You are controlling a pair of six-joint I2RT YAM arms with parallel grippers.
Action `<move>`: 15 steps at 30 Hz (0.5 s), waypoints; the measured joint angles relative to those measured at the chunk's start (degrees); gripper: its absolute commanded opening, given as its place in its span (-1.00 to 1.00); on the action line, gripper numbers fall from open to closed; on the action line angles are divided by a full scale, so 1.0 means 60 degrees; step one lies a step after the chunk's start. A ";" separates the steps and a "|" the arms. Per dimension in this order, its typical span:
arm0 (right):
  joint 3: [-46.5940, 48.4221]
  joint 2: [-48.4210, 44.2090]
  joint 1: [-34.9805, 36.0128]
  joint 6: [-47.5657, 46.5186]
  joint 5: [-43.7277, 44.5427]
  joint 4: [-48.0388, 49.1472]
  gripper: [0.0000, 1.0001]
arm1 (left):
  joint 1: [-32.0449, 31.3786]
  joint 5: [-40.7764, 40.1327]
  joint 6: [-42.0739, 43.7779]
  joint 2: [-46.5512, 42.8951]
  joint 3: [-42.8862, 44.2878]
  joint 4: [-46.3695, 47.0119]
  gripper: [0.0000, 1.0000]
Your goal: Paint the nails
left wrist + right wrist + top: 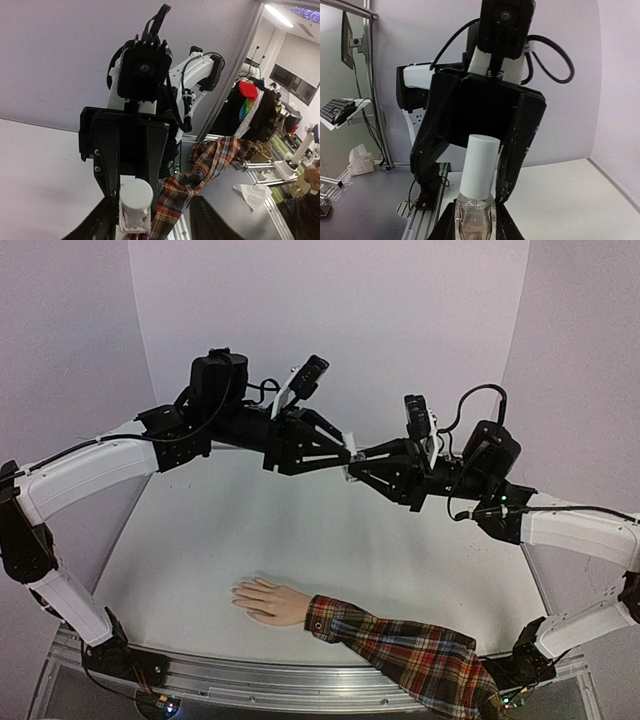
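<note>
Note right gripper (475, 226) clenched on the glass body of the bottle (475, 212), and left gripper (348, 454) parted around its white cap (480, 165) without gripping. Locate the nails (238, 592) well below the bottle, toward the left arm's side, with the hand (270, 602) lying flat and its fingertips pointing away from the plaid sleeve (400, 650). Judge the left gripper slightly nearer.

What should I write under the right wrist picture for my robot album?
The right pincer grips a clear bottle while the open left pincer straddles its white cap.
</note>
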 measured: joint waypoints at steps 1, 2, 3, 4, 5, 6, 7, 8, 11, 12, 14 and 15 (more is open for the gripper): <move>0.0000 -0.0002 -0.0053 -0.0034 0.0193 0.0010 -1.00 | 0.0030 -0.0105 -0.0054 -0.0036 -0.0015 0.0030 0.45; 0.0000 -0.0011 -0.0090 -0.0093 0.0439 0.0009 -1.00 | 0.0065 -0.0354 -0.0180 -0.0112 -0.0071 0.0025 0.66; 0.0000 -0.0021 -0.0116 -0.0194 0.0764 0.0015 -1.00 | 0.0079 -0.0634 -0.0340 -0.0223 -0.0176 0.0028 0.73; 0.0000 -0.0053 -0.0139 -0.0316 0.1079 0.0002 -1.00 | 0.0098 -0.0955 -0.0565 -0.0405 -0.0371 0.0031 0.76; 0.0000 -0.0082 -0.0142 -0.0426 0.1370 -0.0014 -1.00 | 0.0108 -0.1304 -0.0747 -0.0568 -0.0531 0.0044 0.76; 0.0000 -0.0107 -0.0144 -0.0545 0.1742 -0.0037 -1.00 | 0.0109 -0.1792 -0.0999 -0.0766 -0.0708 0.0055 0.76; 0.0000 -0.0127 -0.0145 -0.0648 0.2103 -0.0060 -1.00 | 0.0104 -0.2351 -0.1261 -0.0937 -0.0833 0.0058 0.74; 0.0000 -0.0132 -0.0145 -0.0769 0.2500 -0.0076 -1.00 | 0.0086 -0.2995 -0.1622 -0.1091 -0.0910 0.0060 0.64; 0.0002 -0.0131 -0.0140 -0.1085 0.3645 -0.0191 -1.00 | -0.0004 -0.4597 -0.2471 -0.1233 -0.0883 0.0119 0.47; 0.0004 -0.0130 -0.0136 -0.1162 0.4016 -0.0241 -1.00 | -0.0041 -0.5162 -0.2728 -0.1160 -0.0738 0.0042 0.46; 0.0008 -0.0117 -0.0116 -0.1299 0.4659 -0.0309 -1.00 | -0.0121 -0.6170 -0.3167 -0.0833 -0.0242 -0.0210 0.49; 0.0026 -0.0093 -0.0100 -0.1369 0.4982 -0.0338 -1.00 | -0.0168 -0.6545 -0.3287 -0.0594 0.0064 -0.0278 0.53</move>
